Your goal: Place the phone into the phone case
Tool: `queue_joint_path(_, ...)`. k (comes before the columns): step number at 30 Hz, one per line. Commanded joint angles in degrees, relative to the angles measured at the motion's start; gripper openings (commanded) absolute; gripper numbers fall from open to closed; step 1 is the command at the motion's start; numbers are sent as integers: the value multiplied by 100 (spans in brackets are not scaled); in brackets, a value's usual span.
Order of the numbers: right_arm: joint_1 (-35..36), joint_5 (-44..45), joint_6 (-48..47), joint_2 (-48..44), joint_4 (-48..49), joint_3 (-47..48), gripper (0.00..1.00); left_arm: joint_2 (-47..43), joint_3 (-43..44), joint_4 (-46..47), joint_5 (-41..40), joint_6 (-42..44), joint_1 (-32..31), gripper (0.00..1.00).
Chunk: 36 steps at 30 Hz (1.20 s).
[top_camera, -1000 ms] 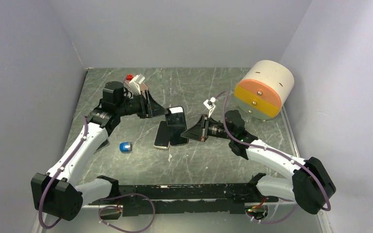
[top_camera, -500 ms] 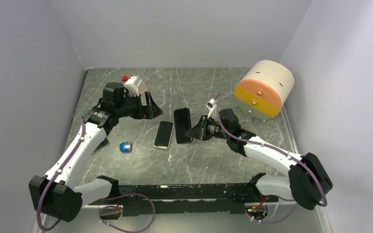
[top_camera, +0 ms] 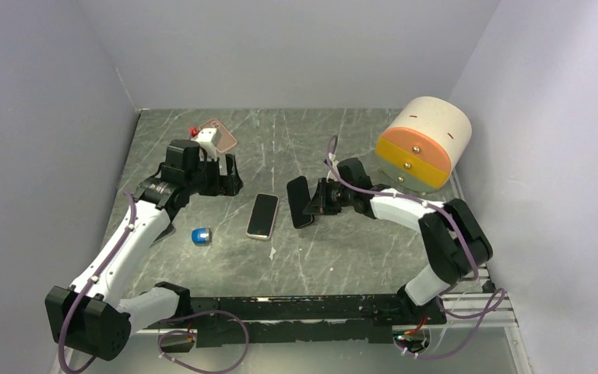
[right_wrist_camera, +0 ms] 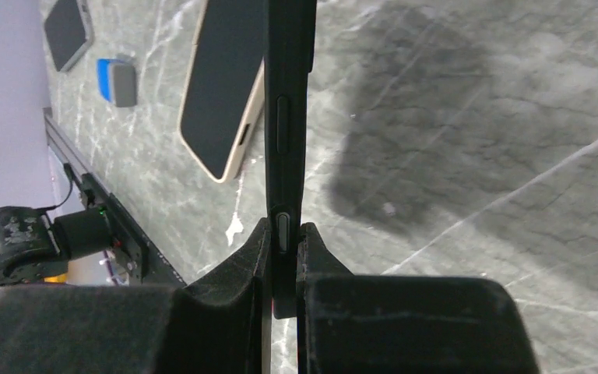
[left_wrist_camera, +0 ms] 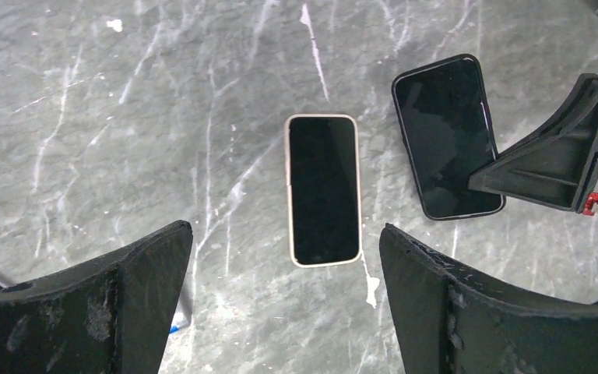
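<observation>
A beige-rimmed phone case [top_camera: 262,216] with a dark face lies flat in the middle of the table; in the left wrist view the case [left_wrist_camera: 323,189] sits just ahead of my fingers. My right gripper [top_camera: 317,201] is shut on the right edge of the black phone [top_camera: 300,201], holding it to the right of the case and apart from it. The right wrist view shows the phone [right_wrist_camera: 288,93] edge-on, its side buttons visible, pinched in the gripper [right_wrist_camera: 284,230], with the case [right_wrist_camera: 226,86] to its left. My left gripper [top_camera: 230,175] hovers open and holds nothing [left_wrist_camera: 284,227].
A cream and orange drum-shaped container [top_camera: 424,144] stands at the back right. A small blue object [top_camera: 202,235] lies left of the case. Another dark slab [right_wrist_camera: 66,23] lies on the table further left, partly under my left arm. Grey walls close in three sides.
My left gripper opened, let go of the black phone and drew back to the left. The right gripper lowered the phone and moved it a little to the right.
</observation>
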Motion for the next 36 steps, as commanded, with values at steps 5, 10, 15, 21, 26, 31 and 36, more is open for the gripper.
queue_joint_path(5, -163, -191, -258, 675, -374, 680, 4, -132, -20, -25, -558, 73, 18, 95)
queue_joint_path(10, -185, 193, -163, 759, -590, 731, 24, 90, 50, -143, -842, -51, 35, 95)
queue_joint_path(15, -185, 359, -215, 642, -706, 760, 35, 389, 198, -390, -1250, -255, 77, 95)
queue_joint_path(21, -185, 652, -612, 350, -1224, 1058, 43, 537, 284, -601, -1811, -875, 140, 95)
queue_joint_path(26, -185, 677, -831, 40, -1522, 1255, 52, 623, 246, -800, -2034, -1530, 302, 95)
queue_joint_path(31, -183, 594, -815, -397, -1494, 1204, 63, 668, 186, -944, -2189, -2040, 627, 95)
queue_joint_path(36, -176, 530, -705, -851, -1376, 1062, 94, 642, 46, -1591, -2711, -3751, 1330, 95)
